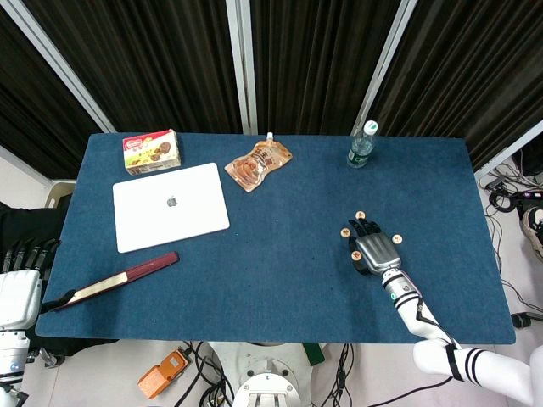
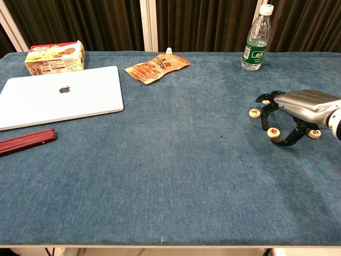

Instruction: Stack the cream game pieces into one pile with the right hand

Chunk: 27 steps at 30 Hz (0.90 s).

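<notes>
Our right hand arches over the cream pieces, thumb and index finger around the nearest piece.

Bright, even light falls from above on the blue table, leaving only faint, short shadows. The laptop glows nearly washed-out white. The curtains behind the table stay dark. Both views are sharp; straight edges bend slightly toward the corners.

right hand covers some cream game pieces; marks unreadable. left hand cut off at head view's left edge.
</notes>
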Each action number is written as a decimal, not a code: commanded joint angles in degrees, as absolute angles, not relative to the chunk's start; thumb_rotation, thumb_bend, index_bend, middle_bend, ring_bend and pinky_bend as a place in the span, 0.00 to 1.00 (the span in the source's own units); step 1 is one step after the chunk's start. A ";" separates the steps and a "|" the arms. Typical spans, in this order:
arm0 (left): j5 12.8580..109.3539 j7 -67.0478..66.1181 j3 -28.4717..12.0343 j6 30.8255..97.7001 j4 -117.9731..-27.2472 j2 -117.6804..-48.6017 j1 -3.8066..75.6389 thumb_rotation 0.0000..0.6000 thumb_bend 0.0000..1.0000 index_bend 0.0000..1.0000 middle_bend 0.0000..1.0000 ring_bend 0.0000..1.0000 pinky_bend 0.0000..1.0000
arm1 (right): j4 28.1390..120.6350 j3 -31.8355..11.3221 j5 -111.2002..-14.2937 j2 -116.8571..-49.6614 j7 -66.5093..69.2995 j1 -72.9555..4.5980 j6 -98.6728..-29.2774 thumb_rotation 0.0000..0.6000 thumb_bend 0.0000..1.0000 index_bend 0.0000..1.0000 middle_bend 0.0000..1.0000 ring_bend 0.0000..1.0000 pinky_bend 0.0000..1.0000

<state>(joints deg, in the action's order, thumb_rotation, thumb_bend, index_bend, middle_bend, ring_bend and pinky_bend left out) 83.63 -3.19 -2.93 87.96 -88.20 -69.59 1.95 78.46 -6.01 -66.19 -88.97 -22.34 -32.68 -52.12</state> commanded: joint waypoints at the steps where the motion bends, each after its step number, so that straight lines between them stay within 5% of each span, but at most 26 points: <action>1: 83.58 -3.21 -2.95 87.87 -88.09 -69.68 1.98 1.00 0.00 0.17 0.16 0.09 0.03 | 78.41 -5.95 -66.10 -88.89 -22.13 -32.64 -52.25 1.00 0.41 0.52 0.11 0.05 0.16; 11: 83.28 -3.07 -3.22 87.60 -87.81 -69.73 2.11 1.00 0.00 0.17 0.16 0.09 0.03 | 77.91 -6.38 -66.04 -88.86 -20.26 -32.88 -52.77 1.00 0.44 0.61 0.16 0.08 0.18; 27: 83.01 -3.92 -3.20 87.04 -88.54 -69.51 2.29 1.00 0.00 0.17 0.16 0.09 0.03 | 75.60 -12.07 -56.11 -89.59 -23.92 -40.21 -46.58 1.00 0.44 0.58 0.16 0.08 0.18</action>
